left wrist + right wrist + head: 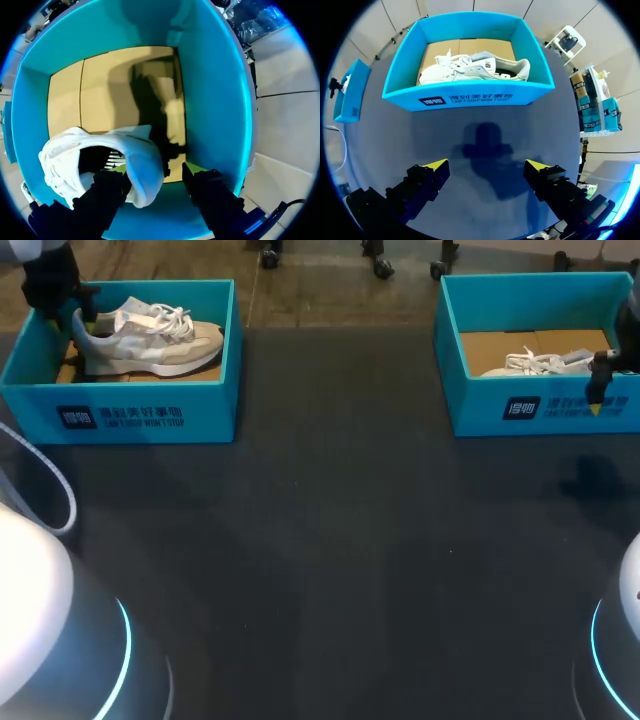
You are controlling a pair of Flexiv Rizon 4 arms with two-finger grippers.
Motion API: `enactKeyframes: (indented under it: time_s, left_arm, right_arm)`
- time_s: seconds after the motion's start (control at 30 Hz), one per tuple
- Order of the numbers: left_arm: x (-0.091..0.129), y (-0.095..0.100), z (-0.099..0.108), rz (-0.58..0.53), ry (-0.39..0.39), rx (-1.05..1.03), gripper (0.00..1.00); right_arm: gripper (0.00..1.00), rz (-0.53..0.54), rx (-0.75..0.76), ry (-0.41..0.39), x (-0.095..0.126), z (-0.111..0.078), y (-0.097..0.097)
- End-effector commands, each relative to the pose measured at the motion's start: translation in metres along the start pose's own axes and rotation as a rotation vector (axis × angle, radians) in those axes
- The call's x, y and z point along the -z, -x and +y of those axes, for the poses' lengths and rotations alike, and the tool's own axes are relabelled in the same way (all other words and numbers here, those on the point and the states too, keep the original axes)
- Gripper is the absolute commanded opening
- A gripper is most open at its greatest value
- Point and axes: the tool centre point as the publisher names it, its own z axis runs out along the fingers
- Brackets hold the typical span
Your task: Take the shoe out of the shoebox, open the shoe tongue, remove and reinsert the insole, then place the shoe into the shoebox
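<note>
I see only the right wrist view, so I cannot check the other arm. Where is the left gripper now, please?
Observer: The left gripper is down in the left turquoise cardboard shoebox, at the heel of a white lace-up sneaker.
Operator: Does it hold the sneaker already?
Observer: No. In the left wrist view the heel sits between open fingers; one touches it, the other stands apart.
Operator: Is the sneaker out of the box?
Observer: No, it rests inside, upright on its sole.

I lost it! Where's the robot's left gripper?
Head view, far left: the left gripper is at the heel of the shoe inside the left shoebox.
</note>
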Motion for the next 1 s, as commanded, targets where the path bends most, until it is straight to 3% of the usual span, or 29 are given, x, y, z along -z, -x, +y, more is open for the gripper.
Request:
enactKeyframes:
  time_s: [0.03, 0.33, 0.43, 0.53, 0.6, 0.63, 0.67, 0.8, 1.0]
  left_arm:
    - [-0.01, -0.004, 0.005, -0.015, -0.013, -0.008, 0.53]
    - [-0.024, -0.006, 0.008, -0.002, -0.031, -0.008, 0.51]
    - [-0.025, -0.006, 0.008, 0.0, -0.041, -0.001, 0.45]
    - [-0.027, -0.006, 0.008, 0.004, -0.042, -0.001, 0.32]
    - [-0.027, -0.006, 0.007, 0.003, -0.048, 0.002, 0.12]
    - [-0.027, -0.006, 0.007, 0.004, -0.048, 0.003, 0.12]
    - [-0.025, -0.006, 0.007, 0.005, -0.052, 0.007, 0.0]
    - [-0.025, -0.01, 0.008, 0.007, -0.064, 0.018, 0.0]
    - [-0.009, -0.015, 0.004, -0.011, -0.067, 0.024, 0.0]
  right_arm:
    - [1.0, 0.001, 0.0, 0.0, -0.001, 0.0, 0.0]
    - [1.0, 0.001, 0.0, 0.0, -0.001, 0.0, 0.0]
    - [1.0, 0.001, 0.0, 0.0, -0.001, 0.0, 0.0]
    - [1.0, 0.001, 0.0, 0.0, -0.001, 0.0, 0.0]
    - [1.0, 0.001, 0.0, 0.0, -0.001, 0.0, 0.0]
    - [1.0, 0.001, 0.0, 0.0, -0.001, 0.0, 0.0]
    - [1.0, 0.001, 0.0, 0.0, -0.001, 0.0, 0.0]
    - [1.0, 0.001, 0.0, 0.0, -0.001, 0.0, 0.0]
    - [1.0, 0.001, 0.0, 0.0, -0.001, 0.0, 0.0]
